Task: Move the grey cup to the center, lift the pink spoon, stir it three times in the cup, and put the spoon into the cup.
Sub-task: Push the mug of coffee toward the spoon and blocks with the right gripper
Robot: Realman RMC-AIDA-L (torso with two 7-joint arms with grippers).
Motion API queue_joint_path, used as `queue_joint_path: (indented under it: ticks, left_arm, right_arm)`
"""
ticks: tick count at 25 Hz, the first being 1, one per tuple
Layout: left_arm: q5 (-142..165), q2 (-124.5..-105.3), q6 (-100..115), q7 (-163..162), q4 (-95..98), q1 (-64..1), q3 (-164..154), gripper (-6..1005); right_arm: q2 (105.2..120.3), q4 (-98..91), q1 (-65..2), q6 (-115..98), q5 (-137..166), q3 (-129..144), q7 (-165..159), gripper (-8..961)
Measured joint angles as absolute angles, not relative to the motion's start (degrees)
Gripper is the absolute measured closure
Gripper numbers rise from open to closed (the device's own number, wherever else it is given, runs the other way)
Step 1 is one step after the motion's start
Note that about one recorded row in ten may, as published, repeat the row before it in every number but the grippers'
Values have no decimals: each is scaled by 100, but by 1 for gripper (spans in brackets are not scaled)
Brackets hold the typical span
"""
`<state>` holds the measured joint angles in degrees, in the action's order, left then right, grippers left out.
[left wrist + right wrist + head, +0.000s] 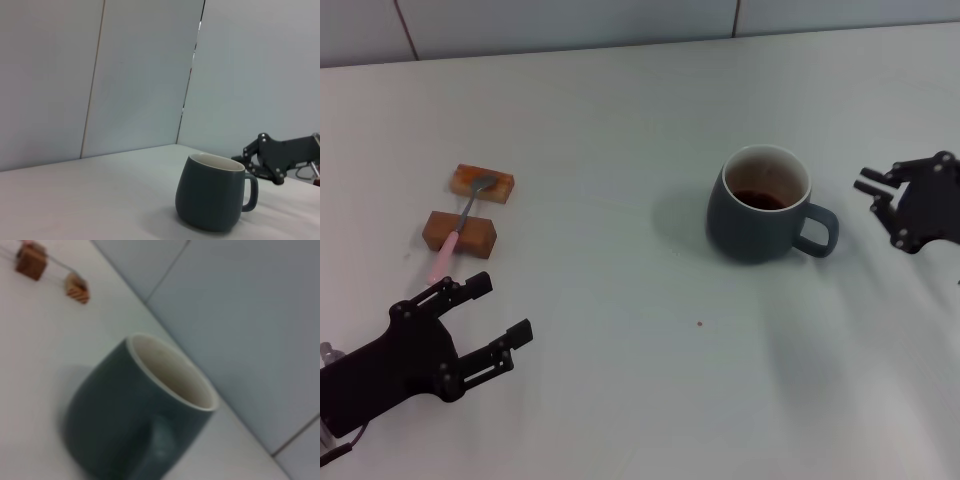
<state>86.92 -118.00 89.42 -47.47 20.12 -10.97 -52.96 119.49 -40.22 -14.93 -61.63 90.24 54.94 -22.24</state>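
Note:
The grey cup [760, 215] stands upright right of the table's middle, with dark liquid inside and its handle [818, 231] pointing right. It also shows in the left wrist view [210, 199] and the right wrist view [130, 415]. The pink spoon [448, 250] lies across two brown blocks at the left, its metal bowl on the far block. My right gripper [873, 192] is nearly closed, empty and just right of the cup's handle, not touching it; it also shows in the left wrist view [250, 156]. My left gripper [498, 310] is open and empty, near the front left, in front of the spoon.
The far brown block [482, 183] and the near brown block [460, 232] carry the spoon; both show in the right wrist view [77, 288] [31, 262]. A grey panelled wall [570, 20] runs behind the white table [640, 380].

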Motion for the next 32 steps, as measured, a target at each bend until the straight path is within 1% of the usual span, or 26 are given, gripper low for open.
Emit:
queue_joint_path:
  ticks: [12, 32]
  left_arm:
    - [8680, -11804, 8938, -4804, 2072, -1136, -5235, 202]
    - [8664, -11803, 8896, -4885, 2204, -1152, -5229, 202]
  right_arm:
    - [11951, -3981, -1612, -5611, 8995, 6208, -2327, 865]
    - [11961, -4117, -1958, -5306, 8892, 6963, -3617, 864]
